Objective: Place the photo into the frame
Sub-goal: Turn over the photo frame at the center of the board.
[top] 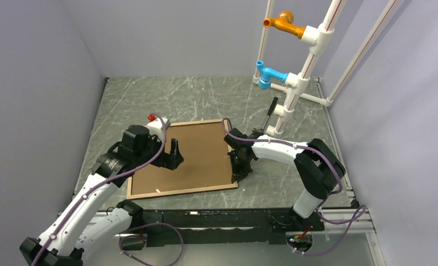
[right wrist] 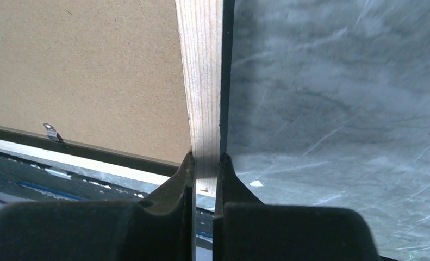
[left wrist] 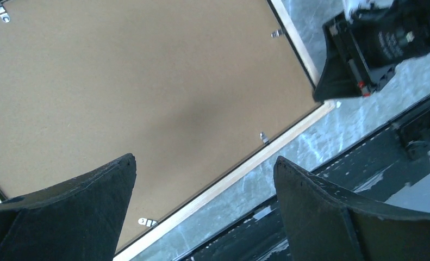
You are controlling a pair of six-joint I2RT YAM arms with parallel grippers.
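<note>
The frame lies back-up on the table, its light wood rails around the solid brown backing board. The photo is not visible in any view. My right gripper is shut on the frame's right rail, near its front corner; its fingertips pinch the rail from both sides. My left gripper is open and empty, hovering over the left part of the board. Small metal clips sit along the board's edge.
A white pipe rack with orange and blue fittings stands at the back right. A black-handled tool leans by it. A small red thing sits on my left wrist. Grey walls close both sides.
</note>
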